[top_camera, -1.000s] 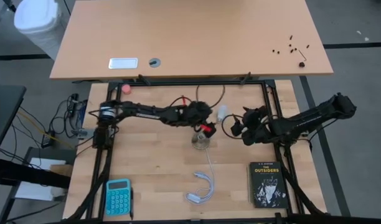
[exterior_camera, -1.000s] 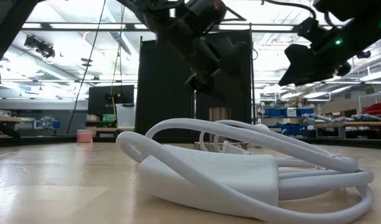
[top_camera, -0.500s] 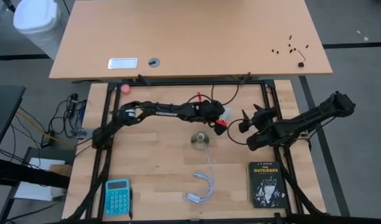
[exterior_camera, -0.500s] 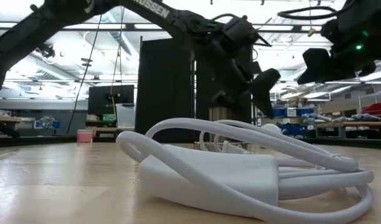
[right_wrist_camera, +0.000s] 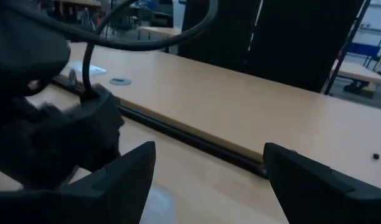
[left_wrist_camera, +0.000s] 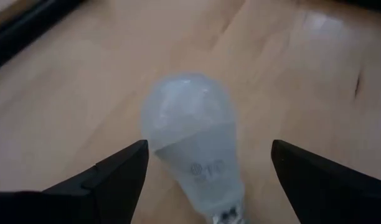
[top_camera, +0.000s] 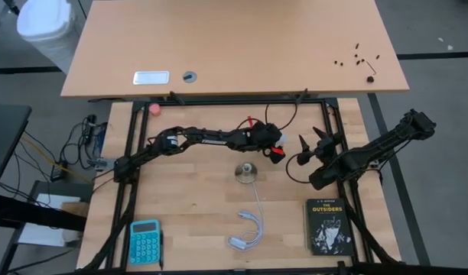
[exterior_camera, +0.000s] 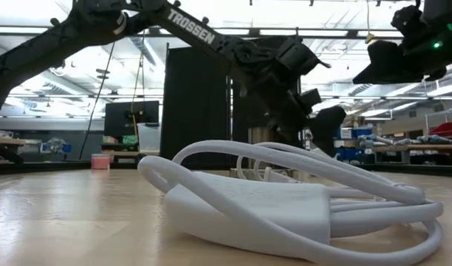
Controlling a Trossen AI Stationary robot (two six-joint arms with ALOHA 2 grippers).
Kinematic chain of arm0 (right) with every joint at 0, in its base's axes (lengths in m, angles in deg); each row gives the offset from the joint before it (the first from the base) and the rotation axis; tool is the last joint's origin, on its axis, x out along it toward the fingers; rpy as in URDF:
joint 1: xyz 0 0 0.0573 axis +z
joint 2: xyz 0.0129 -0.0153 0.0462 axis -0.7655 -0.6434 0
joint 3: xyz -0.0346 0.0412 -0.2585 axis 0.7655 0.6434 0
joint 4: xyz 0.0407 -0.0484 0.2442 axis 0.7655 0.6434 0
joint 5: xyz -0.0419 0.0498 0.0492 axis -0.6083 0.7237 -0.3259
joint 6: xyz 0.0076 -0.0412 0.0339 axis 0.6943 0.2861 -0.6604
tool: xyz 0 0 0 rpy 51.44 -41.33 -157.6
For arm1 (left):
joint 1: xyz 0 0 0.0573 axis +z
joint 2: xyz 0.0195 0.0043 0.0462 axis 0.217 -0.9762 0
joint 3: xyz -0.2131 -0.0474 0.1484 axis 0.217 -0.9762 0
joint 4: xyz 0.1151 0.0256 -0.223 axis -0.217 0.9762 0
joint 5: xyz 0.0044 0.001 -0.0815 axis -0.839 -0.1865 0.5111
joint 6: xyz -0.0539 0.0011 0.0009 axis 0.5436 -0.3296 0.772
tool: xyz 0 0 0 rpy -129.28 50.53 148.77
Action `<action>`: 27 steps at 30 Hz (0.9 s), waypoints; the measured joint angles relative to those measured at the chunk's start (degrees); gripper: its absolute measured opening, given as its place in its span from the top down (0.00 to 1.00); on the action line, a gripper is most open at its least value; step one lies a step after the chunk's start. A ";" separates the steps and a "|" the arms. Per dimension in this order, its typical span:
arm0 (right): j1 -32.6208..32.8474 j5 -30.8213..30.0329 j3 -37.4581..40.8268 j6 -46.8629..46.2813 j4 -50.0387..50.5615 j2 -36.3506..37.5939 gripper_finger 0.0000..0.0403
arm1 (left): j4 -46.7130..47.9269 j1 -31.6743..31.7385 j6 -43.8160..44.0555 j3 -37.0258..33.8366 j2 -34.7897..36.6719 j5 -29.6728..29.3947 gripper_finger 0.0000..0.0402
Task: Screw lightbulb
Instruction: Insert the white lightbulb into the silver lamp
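The white lightbulb (left_wrist_camera: pixel 192 149) lies on its side on the wooden table, its globe pointing away from my left wrist camera and its greyish base (left_wrist_camera: pixel 228 214) toward it. My left gripper (left_wrist_camera: pixel 209 149) is open, with one finger on either side of the bulb and a gap on both sides. In the high view this gripper (top_camera: pixel 277 145) covers most of the bulb (top_camera: pixel 280 137). My right gripper (top_camera: pixel 318 141) is open and empty, raised just to the right. The round metallic socket disc (top_camera: pixel 247 173) rests flat on the table, nearer than the bulb, and its white cord (top_camera: pixel 254 218) trails toward the near edge.
A black book (top_camera: pixel 328 226) lies at the near right and a teal calculator (top_camera: pixel 144 241) at the near left. The cord's white plug and loops (exterior_camera: pixel 285 207) lie near the front. A pink object (top_camera: pixel 154 109) sits at the far left. A separate desk (top_camera: pixel 234 46) stands beyond.
My left gripper has left the spot over the socket disc, gone toward the table's right and far side, and come down around the lightbulb. My right gripper has drawn back toward the table's right and far side. The bulb has shifted a little to the right and the socket has stayed put.
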 joint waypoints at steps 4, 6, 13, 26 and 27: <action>0.20 0.20 -0.02 0.39 0.10 0.40 0.23 | -1.09 0.08 -0.51 0.09 -1.49 0.89 0.20; 0.34 0.16 -0.02 0.85 0.02 0.49 0.23 | 0.22 0.06 -0.54 -0.13 -1.83 0.22 0.23; 1.47 0.66 -0.02 2.19 -0.40 0.44 0.23 | -3.50 0.03 -6.80 -0.07 -3.01 -1.17 0.28; 1.49 1.04 -0.02 5.96 -1.38 0.43 0.23 | -3.64 -0.01 -7.70 -0.09 -3.45 -1.35 0.57; 1.49 1.12 -0.02 5.98 -1.38 0.41 0.23 | -3.64 -0.01 -7.55 -0.09 -3.45 -1.35 0.60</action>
